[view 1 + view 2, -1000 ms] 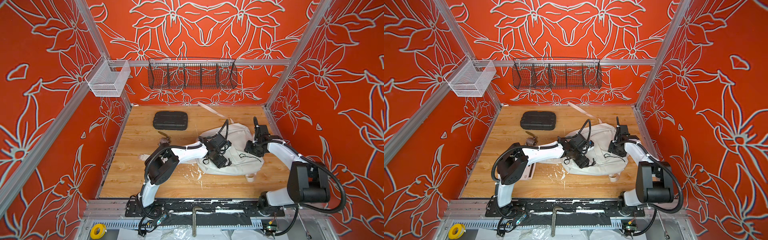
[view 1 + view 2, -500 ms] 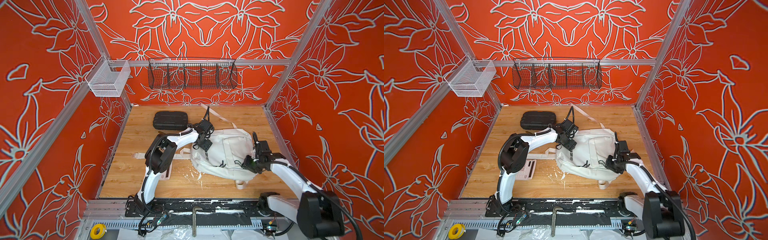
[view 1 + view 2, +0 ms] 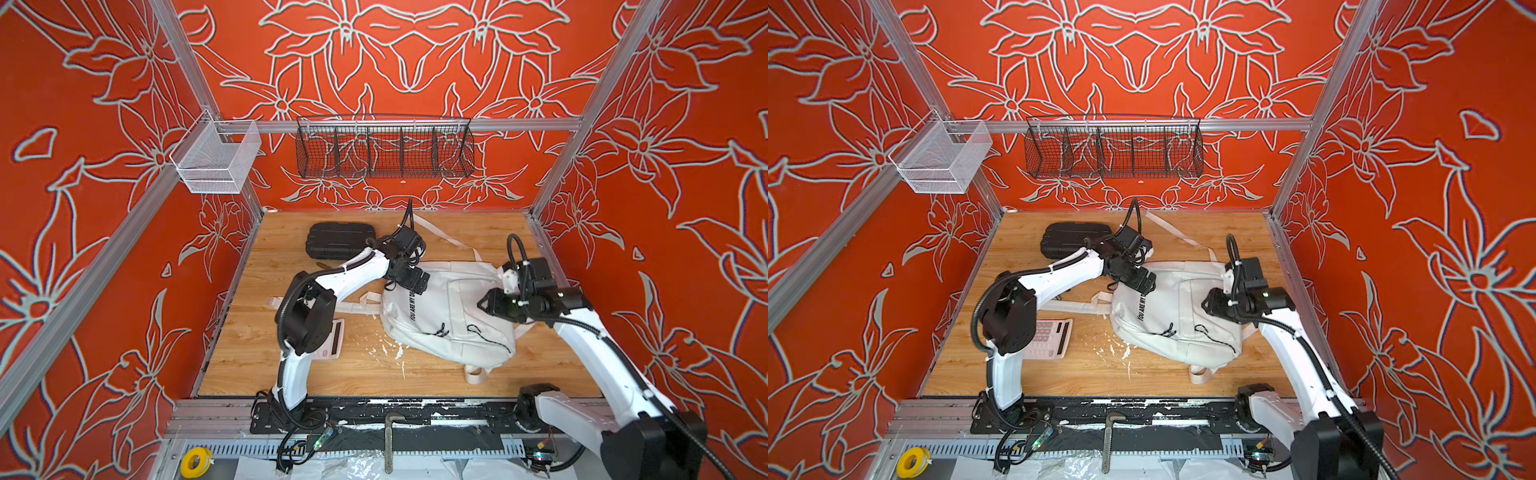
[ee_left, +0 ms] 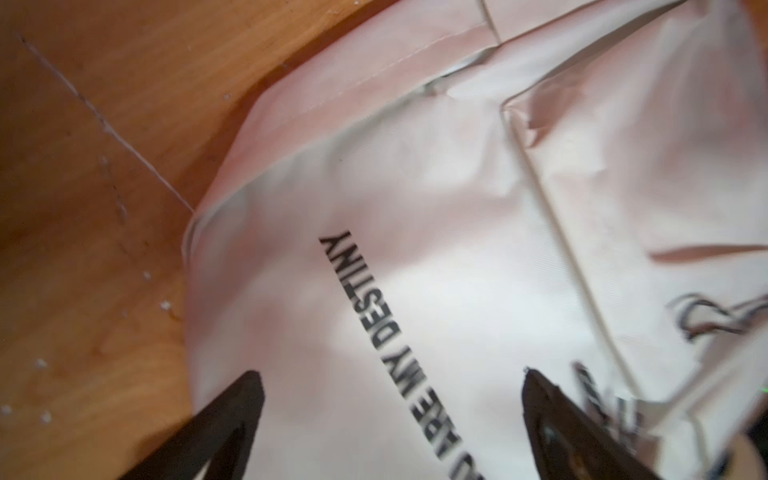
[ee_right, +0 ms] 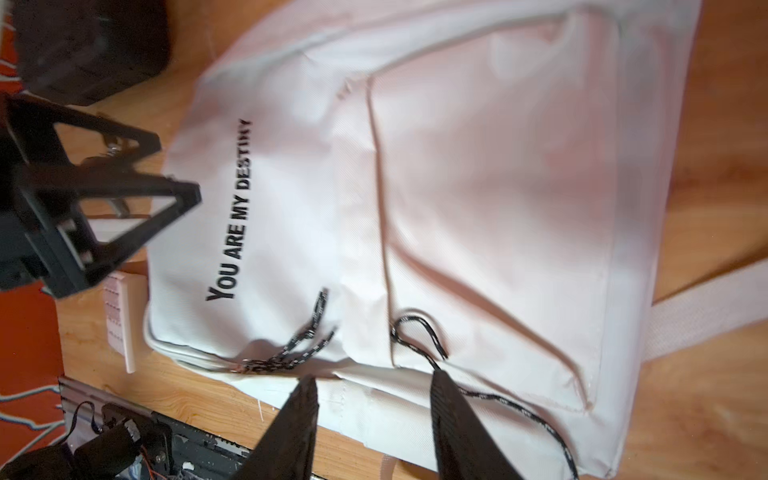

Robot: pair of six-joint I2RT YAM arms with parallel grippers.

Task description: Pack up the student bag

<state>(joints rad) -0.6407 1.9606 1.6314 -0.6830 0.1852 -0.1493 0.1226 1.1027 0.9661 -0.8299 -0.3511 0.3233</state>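
The student bag [image 3: 449,320] [image 3: 1177,320], white with black lettering, lies flat on the wooden table, front pocket up. My left gripper [image 3: 411,284] [image 3: 1144,284] hovers over its upper left corner near the print, jaws wide open with nothing between them [image 4: 390,374]. My right gripper [image 3: 484,303] [image 3: 1206,305] hangs over the bag's right side. In the right wrist view it stands open [image 5: 374,378] above the bag's zipper edge, empty. Black cord pulls [image 5: 307,336] lie loose on the fabric just beyond its fingertips [image 5: 440,376]. The left gripper [image 5: 176,166] also shows there, open.
A black hard case [image 3: 338,241] lies at the back left, just behind the left arm. A pale calculator [image 3: 1050,338] sits near the left arm's base. White webbing straps [image 3: 446,237] trail off the bag. A black wire basket [image 3: 384,149] and a white mesh basket [image 3: 216,162] hang on the walls.
The bag went from bunched under both grippers to lying flat. My left gripper drew back to the bag's upper left corner and opened wide. The right arm stayed over the bag's right side.
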